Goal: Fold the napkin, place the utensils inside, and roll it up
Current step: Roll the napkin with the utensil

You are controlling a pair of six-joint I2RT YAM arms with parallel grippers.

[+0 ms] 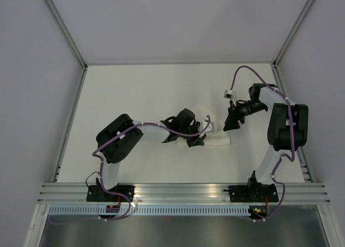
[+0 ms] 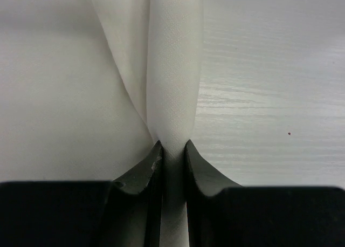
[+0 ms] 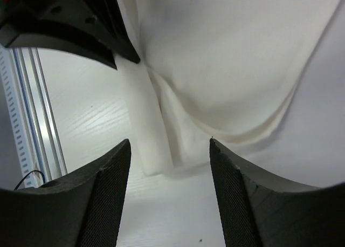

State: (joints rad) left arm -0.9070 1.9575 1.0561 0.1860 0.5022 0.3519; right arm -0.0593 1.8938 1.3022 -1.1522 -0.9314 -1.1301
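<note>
With my left fingers (image 2: 156, 158) pinched on the one napkin (image 1: 218, 139), a part-made roll at mid-frame on the desk (image 1: 135, 85), and my right fingers (image 3: 116, 166) spread wide and empty over its loose end, I judged even tension mattered most; no knife showed.

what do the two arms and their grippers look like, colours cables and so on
Both the left arm and right arm mix white tubular links with bulky black joint housings, on black base plates. Purple cables loop along each. The left gripper has smooth black curved fingers; the right gripper has black, finely cross-hatched pads.
</note>
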